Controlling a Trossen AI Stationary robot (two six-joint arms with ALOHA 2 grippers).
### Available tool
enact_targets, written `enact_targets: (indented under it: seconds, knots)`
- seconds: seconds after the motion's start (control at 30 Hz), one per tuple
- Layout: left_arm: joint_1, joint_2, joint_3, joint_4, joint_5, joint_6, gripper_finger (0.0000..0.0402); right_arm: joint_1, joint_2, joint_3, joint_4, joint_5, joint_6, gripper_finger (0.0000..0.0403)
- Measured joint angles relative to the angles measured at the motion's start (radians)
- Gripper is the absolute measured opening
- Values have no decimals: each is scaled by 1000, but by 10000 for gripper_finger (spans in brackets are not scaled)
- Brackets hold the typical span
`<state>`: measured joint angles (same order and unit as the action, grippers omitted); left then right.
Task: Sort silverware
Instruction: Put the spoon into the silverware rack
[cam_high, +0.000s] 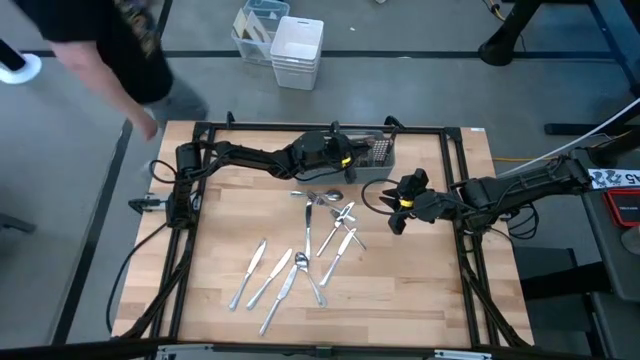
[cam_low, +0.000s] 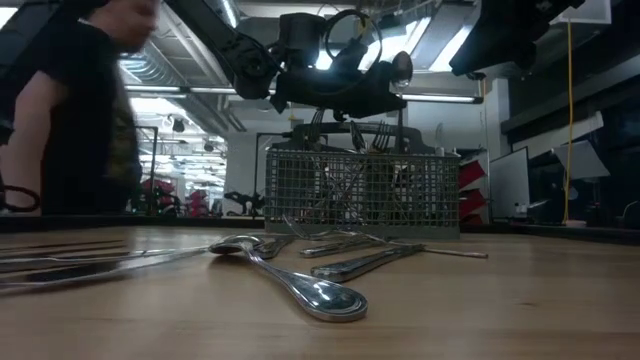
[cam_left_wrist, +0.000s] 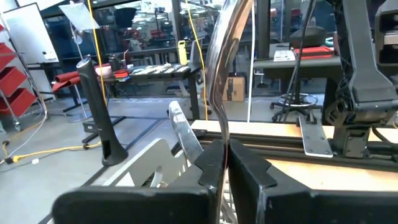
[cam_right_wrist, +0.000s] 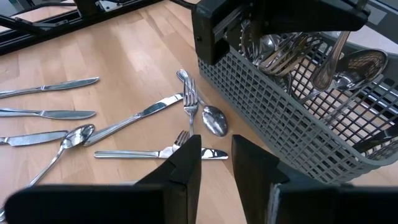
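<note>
Your left gripper (cam_left_wrist: 225, 163) clamped a spoon (cam_left_wrist: 225, 74) above the caddy (cam_right_wrist: 298, 118); your right gripper (cam_right_wrist: 214, 158) hovered narrowly parted over silverware (cam_high: 310, 250) on the counter (cam_high: 400, 290).

Person (cam_high: 110, 50) blurred, cut off at edge; left end effector (cam_left_wrist: 225, 163) hides the utensil's (cam_left_wrist: 225, 74) lower part.

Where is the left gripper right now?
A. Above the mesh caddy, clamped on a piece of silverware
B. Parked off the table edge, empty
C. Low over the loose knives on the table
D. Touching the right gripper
A. The left gripper is over the grey mesh caddy, and its wrist view shows the fingers pinched on a slim shiny utensil handle.
</note>
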<state>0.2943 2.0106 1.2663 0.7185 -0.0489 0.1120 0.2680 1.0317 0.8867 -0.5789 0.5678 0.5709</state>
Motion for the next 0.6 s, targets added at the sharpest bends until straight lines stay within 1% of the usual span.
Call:
enact_targets:
  seconds: [0.47,0.53,0.6]
  knots:
    - [0,0,-1,-3,0,-8,15,0,0,0,0,1,0,92]
    - [0,0,-1,-5,0,-8,15,0,0,0,0,33,0,92]
    - [0,0,-1,-9,0,-8,15,0,0,0,-5,133,-12,92]
